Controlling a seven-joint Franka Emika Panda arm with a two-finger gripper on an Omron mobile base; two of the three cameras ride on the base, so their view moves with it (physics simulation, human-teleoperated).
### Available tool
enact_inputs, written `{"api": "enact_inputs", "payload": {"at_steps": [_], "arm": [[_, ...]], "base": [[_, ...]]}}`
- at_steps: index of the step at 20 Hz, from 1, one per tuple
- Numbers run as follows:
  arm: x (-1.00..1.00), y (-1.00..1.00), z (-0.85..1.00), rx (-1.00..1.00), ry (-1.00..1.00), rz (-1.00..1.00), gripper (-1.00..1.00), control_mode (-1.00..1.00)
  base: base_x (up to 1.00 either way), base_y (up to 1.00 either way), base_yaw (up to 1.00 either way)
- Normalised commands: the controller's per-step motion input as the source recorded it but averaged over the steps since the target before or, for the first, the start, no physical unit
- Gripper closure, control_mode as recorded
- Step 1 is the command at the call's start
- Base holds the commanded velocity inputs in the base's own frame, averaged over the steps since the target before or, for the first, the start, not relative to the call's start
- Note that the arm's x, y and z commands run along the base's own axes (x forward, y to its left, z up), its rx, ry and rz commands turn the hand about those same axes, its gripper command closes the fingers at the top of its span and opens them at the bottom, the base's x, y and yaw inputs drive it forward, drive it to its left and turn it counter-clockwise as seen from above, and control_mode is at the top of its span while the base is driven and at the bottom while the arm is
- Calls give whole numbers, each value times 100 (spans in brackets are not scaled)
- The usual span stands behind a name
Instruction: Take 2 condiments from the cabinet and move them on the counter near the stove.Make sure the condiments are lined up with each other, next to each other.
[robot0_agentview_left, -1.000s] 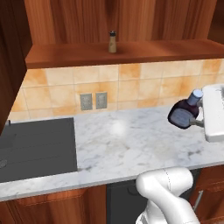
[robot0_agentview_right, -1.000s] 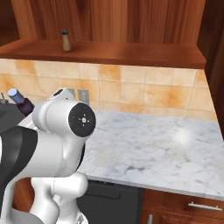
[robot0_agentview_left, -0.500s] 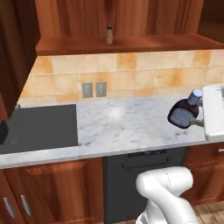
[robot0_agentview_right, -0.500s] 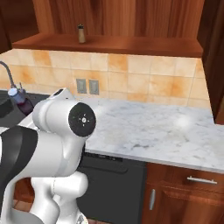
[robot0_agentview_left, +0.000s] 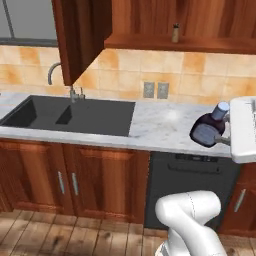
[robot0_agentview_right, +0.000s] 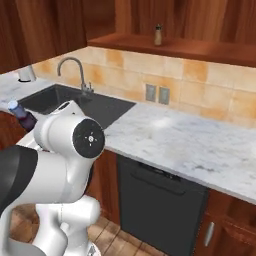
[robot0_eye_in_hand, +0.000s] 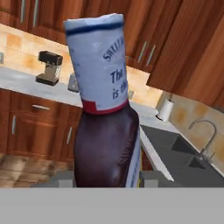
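Beyond the dark bottle (robot0_eye_in_hand: 107, 131), a coffee machine (robot0_eye_in_hand: 49, 67) on a far counter (robot0_eye_in_hand: 26, 83).

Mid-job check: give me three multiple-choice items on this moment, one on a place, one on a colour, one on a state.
1. Where is the tan shaker?
A. on the cabinet shelf
B. in the sink
C. on the counter

2. What colour is the cap of the dark brown bottle?
A. red
B. pale blue
C. black

3. What is the gripper doing?
A. open over the sink
B. shut on the dark brown bottle
C. shut on the shaker

Answers: 1 A, it stands on the wooden shelf; 2 B, the left base view shows the cap; 3 B, the bottle sits between the fingers in the hand view.
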Motion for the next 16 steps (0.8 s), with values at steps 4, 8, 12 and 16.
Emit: {"api": "enact_inputs", "payload": {"at_steps": [4, 8, 12, 16], "arm": [[0, 0, 0, 0, 0, 0, 100, 100], [0, 0, 0, 0, 0, 0, 100, 100], [0, 0, 0, 0, 0, 0, 100, 100], [0, 0, 0, 0, 0, 0, 100, 100]], "base": [[-64, 13, 61], [-59, 19, 60], [-60, 9, 60], [-50, 5, 60]]}}
